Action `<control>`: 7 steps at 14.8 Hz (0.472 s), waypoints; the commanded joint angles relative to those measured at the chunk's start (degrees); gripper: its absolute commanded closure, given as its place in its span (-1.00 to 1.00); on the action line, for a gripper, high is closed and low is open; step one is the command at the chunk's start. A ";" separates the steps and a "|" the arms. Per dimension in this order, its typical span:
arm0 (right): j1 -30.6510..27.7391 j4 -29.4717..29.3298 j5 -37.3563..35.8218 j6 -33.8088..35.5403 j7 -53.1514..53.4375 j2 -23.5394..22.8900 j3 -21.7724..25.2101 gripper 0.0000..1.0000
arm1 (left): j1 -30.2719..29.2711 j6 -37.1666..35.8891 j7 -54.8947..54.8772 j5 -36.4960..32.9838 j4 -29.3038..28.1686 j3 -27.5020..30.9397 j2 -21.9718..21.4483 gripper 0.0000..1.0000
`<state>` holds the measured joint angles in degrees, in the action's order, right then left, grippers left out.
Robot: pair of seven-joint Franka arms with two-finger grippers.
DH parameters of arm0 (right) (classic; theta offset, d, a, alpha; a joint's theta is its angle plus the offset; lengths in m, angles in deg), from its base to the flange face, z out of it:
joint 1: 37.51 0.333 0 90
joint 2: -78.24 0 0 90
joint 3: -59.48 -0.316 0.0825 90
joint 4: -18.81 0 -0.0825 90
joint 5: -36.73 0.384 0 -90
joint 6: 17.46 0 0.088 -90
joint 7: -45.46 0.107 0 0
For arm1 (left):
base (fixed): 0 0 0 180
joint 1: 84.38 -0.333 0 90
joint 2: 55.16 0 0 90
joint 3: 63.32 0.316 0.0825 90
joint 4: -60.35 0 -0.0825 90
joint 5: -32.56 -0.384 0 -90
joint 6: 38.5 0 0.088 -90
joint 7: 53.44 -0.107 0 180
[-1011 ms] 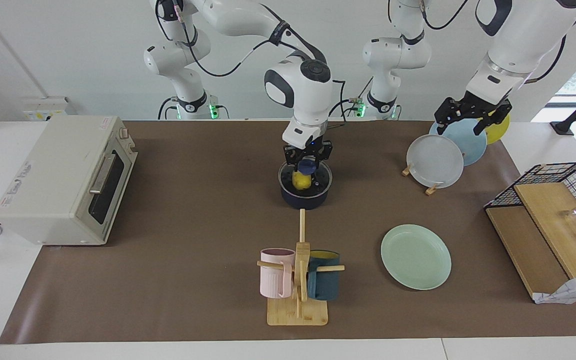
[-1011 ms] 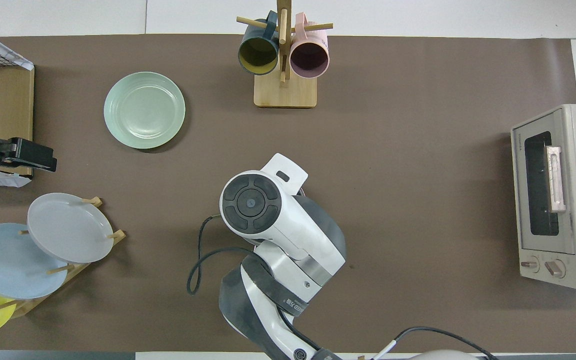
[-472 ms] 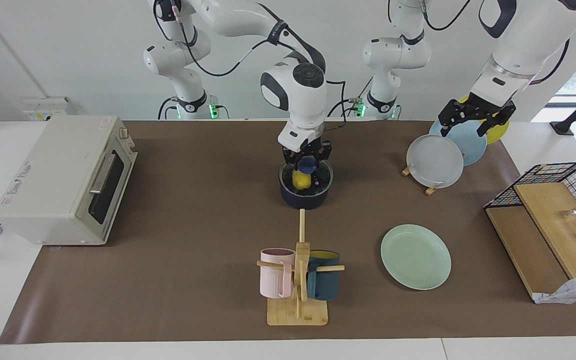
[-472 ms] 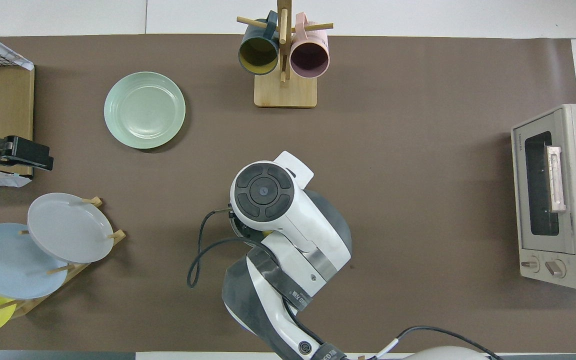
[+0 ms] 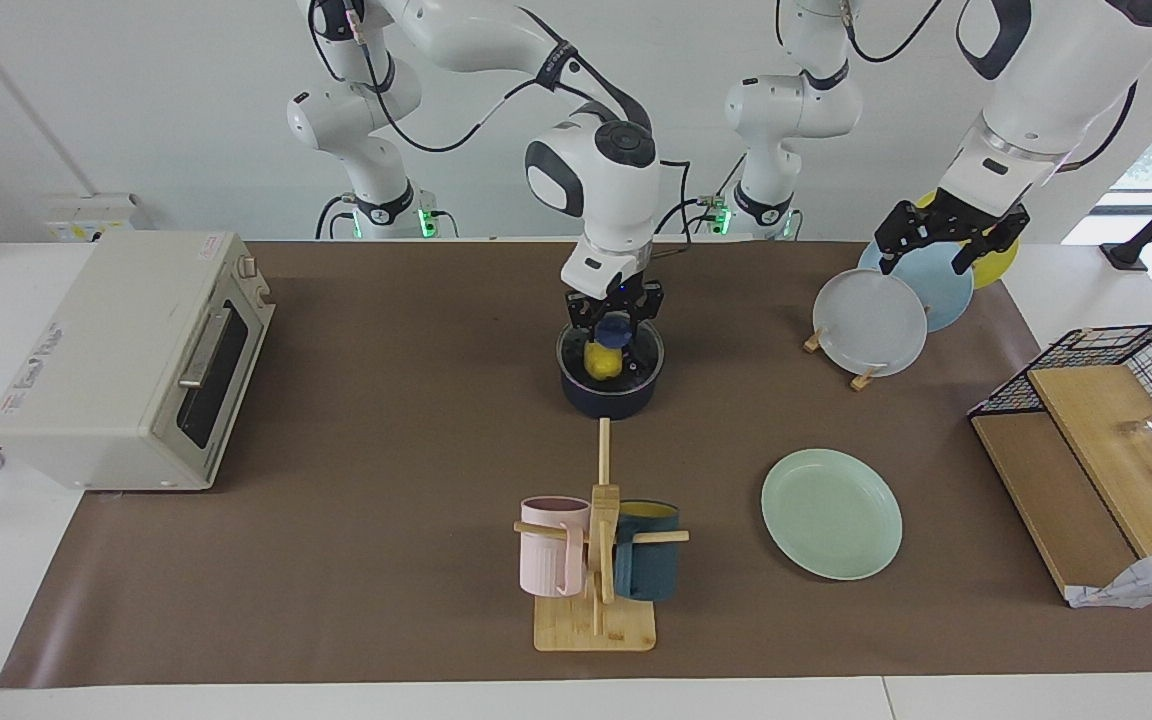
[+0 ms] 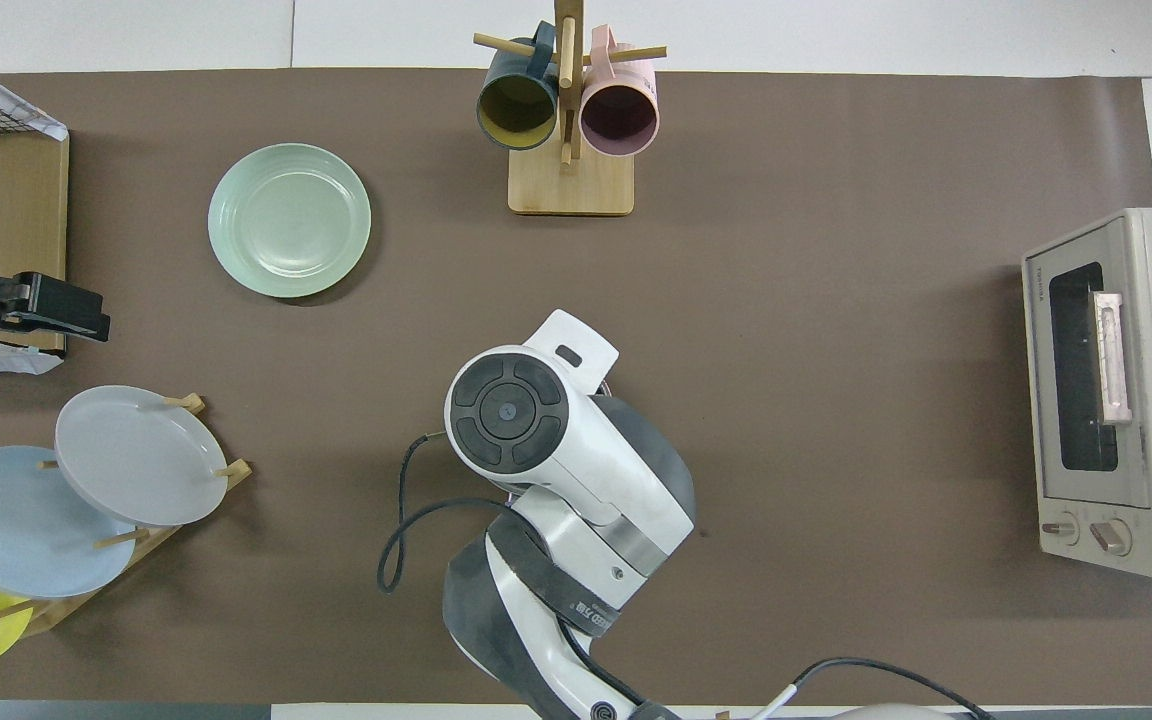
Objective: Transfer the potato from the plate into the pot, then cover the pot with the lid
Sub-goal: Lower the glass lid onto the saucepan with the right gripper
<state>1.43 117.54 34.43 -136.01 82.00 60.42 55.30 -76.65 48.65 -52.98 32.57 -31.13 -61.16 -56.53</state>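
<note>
Right claw [image 5: 613, 322] gripping lid [image 5: 611, 352] knob, over potato [image 5: 602, 361] in pot [image 5: 609, 390].

Both arms have glossy white shells with rounded, thick segments and dark grey or black bands at the joints. On the right arm, the joint just above the right gripper [image 5: 613, 318] ends in a round dark grey cap with a small centre dot and curved sections around it. A white flat tab with one slot sticks out beside this cap. Higher up from the gripper, a grey band carries small white letters, too small to read. Thin black cables hang in loops along both arms. The left gripper [image 5: 946, 243] is black, with angular link pieces. Green lights shine at the two bases.
</note>
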 commanded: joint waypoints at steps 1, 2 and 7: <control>-0.18 4.35 -0.87 -2.21 0.03 0.94 -0.49 1.00 | -0.26 -0.32 3.30 1.30 0.43 -0.23 -0.38 -1.00; -0.27 4.36 -0.87 -2.82 -0.23 0.94 -0.49 1.00 | -0.35 -0.23 4.01 1.74 0.43 -0.23 -0.29 -1.00; -0.53 3.83 -0.87 -2.66 -0.41 0.85 -0.40 -1.00 | -0.61 -0.40 3.23 1.66 0.43 -0.23 -0.38 -1.00</control>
<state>1.43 119.78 34.21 -137.36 81.99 60.92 55.27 -76.65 48.66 -50.27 33.52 -31.06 -61.16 -56.54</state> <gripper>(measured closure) 0.167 0.000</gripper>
